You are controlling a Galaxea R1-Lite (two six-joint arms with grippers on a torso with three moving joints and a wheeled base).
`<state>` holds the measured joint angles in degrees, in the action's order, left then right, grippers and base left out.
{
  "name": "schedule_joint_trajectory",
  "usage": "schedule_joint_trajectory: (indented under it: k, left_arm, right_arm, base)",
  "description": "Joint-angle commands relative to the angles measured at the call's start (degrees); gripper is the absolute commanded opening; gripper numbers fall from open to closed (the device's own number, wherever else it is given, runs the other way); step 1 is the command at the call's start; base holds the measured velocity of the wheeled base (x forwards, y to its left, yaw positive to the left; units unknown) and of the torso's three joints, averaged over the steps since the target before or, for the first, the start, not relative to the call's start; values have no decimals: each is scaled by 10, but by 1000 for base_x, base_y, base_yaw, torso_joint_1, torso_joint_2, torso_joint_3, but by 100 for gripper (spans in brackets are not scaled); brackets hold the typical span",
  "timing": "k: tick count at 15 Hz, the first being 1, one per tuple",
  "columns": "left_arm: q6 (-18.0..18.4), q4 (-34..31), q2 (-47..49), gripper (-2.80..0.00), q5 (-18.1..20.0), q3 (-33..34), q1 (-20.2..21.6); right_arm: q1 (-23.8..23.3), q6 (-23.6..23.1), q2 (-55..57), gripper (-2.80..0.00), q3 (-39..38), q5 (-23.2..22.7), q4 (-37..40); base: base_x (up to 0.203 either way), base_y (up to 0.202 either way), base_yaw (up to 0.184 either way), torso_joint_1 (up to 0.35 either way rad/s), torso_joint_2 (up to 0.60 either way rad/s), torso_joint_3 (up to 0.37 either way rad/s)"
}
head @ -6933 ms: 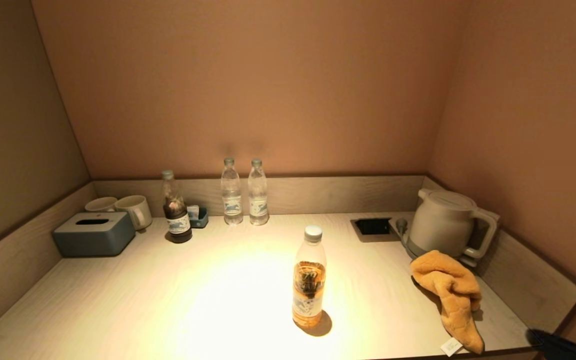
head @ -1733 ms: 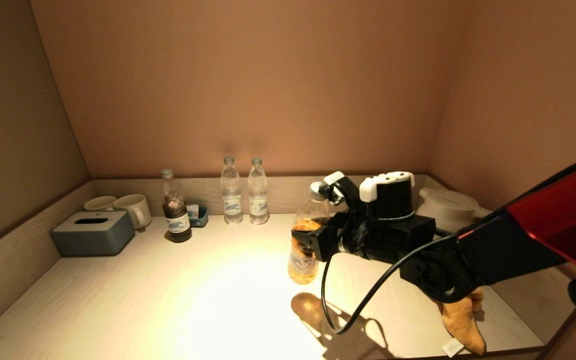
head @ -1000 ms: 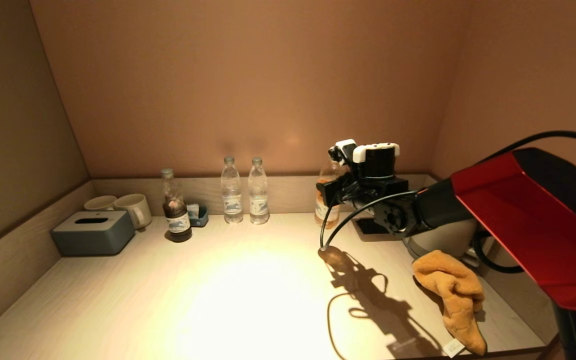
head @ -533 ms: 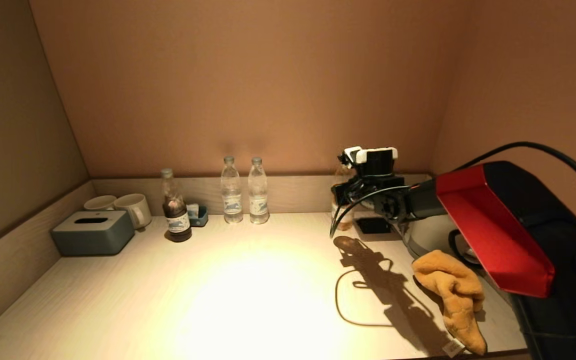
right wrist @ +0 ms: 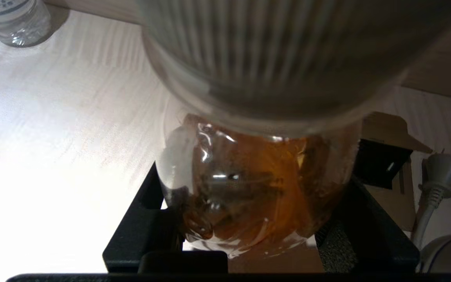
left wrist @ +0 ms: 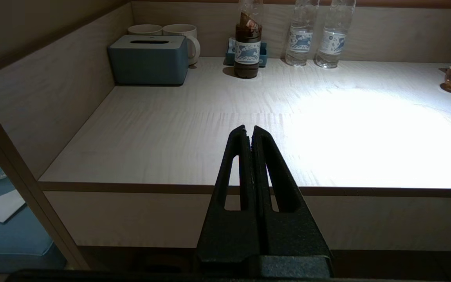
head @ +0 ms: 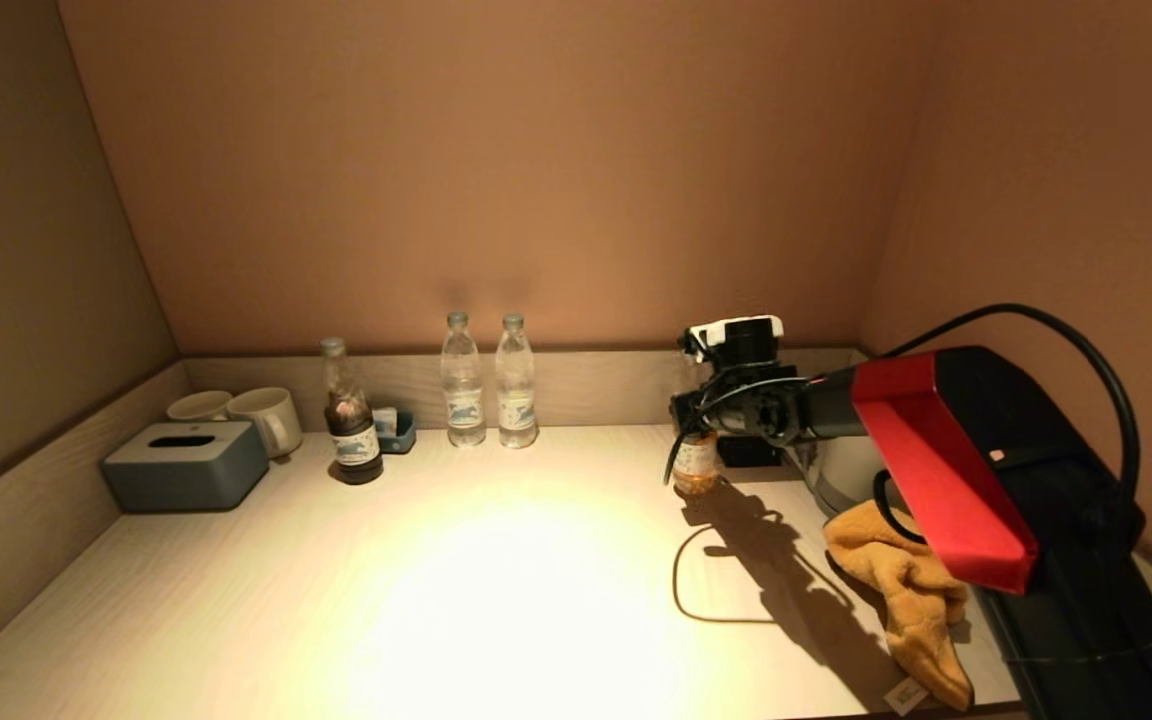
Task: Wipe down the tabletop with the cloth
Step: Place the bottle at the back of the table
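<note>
Tea bottle was pinched by right gripper jaws at desk rear, likely clearing wiping space; cloth lay at right edge; left gripper jaws pressed together

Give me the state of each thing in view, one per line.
Amber tea bottle: capped, upright, at table's back right.
Right gripper: shut on the bottle.
Left gripper: shut, empty, at the front edge.
Orange cloth: crumpled, untouched, front right.
Two clear water bottles: capped, upright.
Dark bottle: upright.
White kettle: mostly hidden.
</note>
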<state>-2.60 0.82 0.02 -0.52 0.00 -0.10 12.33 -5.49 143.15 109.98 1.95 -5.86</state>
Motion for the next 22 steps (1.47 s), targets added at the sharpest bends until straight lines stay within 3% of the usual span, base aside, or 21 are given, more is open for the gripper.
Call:
schedule_joint_trajectory:
  k: [1, 22]
  left_arm:
    - [0, 0, 0, -280, 0, 0, 0]
    - [0, 0, 0, -280, 0, 0, 0]
  right_arm:
    - [0, -1, 13, -280, 2, -1, 11]
    - [-1, 44, 12, -280, 2, -23, -18]
  base:
    - [0, 0, 0, 0, 0, 0]
    - [0, 0, 0, 0, 0, 0]
